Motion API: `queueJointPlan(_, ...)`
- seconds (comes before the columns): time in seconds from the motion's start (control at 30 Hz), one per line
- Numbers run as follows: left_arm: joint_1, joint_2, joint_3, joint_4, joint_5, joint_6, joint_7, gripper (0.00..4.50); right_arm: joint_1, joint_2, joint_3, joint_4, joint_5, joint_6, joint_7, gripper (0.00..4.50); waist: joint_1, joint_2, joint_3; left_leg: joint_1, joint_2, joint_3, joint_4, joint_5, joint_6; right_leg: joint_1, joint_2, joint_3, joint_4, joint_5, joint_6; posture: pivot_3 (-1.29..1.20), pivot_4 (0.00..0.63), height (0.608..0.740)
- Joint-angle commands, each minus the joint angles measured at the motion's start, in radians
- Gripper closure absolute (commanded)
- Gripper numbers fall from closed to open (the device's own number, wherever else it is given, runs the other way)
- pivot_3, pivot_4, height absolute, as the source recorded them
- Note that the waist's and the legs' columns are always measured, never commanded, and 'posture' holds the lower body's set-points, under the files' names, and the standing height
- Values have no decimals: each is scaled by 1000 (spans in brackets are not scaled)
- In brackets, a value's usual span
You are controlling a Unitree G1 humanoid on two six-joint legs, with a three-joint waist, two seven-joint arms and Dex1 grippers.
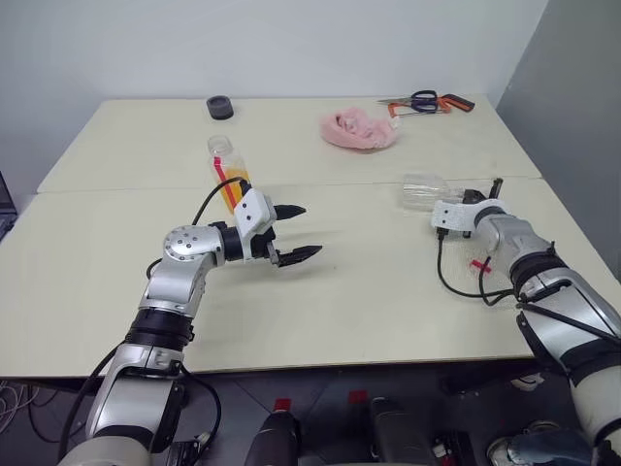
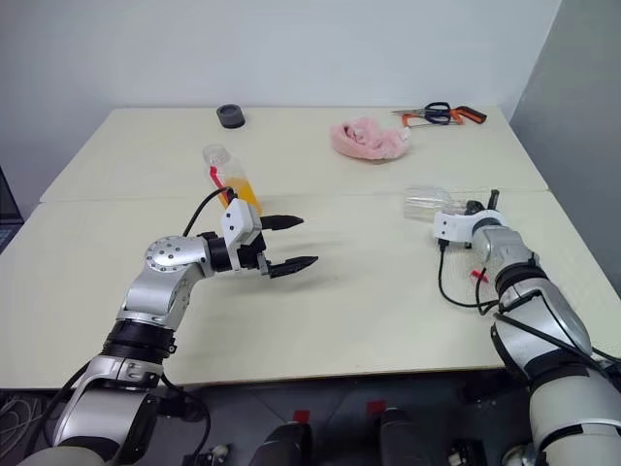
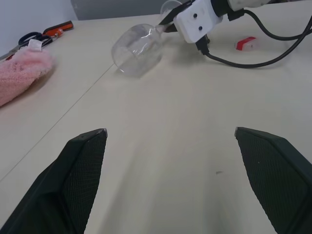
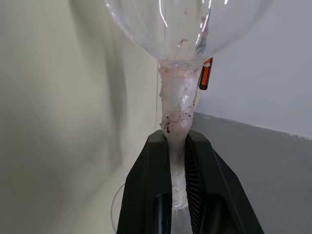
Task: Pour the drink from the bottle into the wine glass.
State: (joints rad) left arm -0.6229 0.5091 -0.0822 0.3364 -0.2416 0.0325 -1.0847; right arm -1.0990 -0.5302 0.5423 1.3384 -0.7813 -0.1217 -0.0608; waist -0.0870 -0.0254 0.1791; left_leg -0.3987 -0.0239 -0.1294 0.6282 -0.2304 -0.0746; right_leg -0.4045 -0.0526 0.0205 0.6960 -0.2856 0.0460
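Observation:
The bottle [image 1: 225, 167] stands upright on the table left of centre, with the orange drink [image 1: 234, 190] in its lower part. Just in front of it and to its right, my left gripper [image 1: 310, 230] hovers open with nothing between its fingers [image 3: 83, 173]. The wine glass [image 1: 424, 191] is on its side at the right, its bowl [image 3: 138, 48] low at the tabletop and turned toward the table's middle. My right gripper [image 4: 178, 146] is shut on the glass's stem [image 4: 176, 105]. The bowl looks empty.
A pink cloth [image 1: 357, 129] lies at the back, with scissors and a small orange-handled hacksaw [image 1: 427, 102] behind it to the right. A black roll [image 1: 220, 107] sits at the far edge. A small red piece [image 1: 480, 264] lies under my right forearm. A seam [image 1: 340, 182] crosses the table.

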Motion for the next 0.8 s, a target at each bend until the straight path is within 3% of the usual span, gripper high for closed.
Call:
queueJointPlan(0.03, -4, 13, 23, -44, -8, -5, 2, 0, -4, -4, -3, -5, 10, -8, -5, 4393, 0, 0, 0, 0, 0, 0, 0, 0, 0, 0, 0, 0, 0, 0, 0, 0, 150, 740)
queueJointPlan(0.2, 9, 15, 33, -62, -14, 13, 17, 0, 4, -6, -51, -34, 66, -51, -34, 4393, -1, 0, 0, 0, 0, 0, 0, 0, 0, 0, 0, 0, 0, 0, 0, 0, 150, 740)
queueJointPlan(0.47, 86, 58, 136, -134, -90, 148, 76, 0, 135, 80, -289, -246, 370, -276, 48, 4394, -13, 0, 0, 0, 2, 0, -1, 0, 0, -1, 1, 0, 0, 0, 0, 0, 150, 740)
queueJointPlan(0.67, 129, 112, 208, -228, -178, 306, 73, 0, 186, 366, -474, -326, 690, -297, 233, 4394, -21, 0, 0, 0, 2, -1, -1, 0, 0, 0, 1, -1, 1, 0, 0, 0, 150, 740)
queueJointPlan(0.8, 161, 146, 229, -303, -229, 392, 66, 0, 168, 479, -529, -272, 765, -285, 280, 4394, -17, 1, 0, 0, 1, -3, -1, 1, -1, 0, 1, -2, 1, 0, 0, 0, 150, 740)
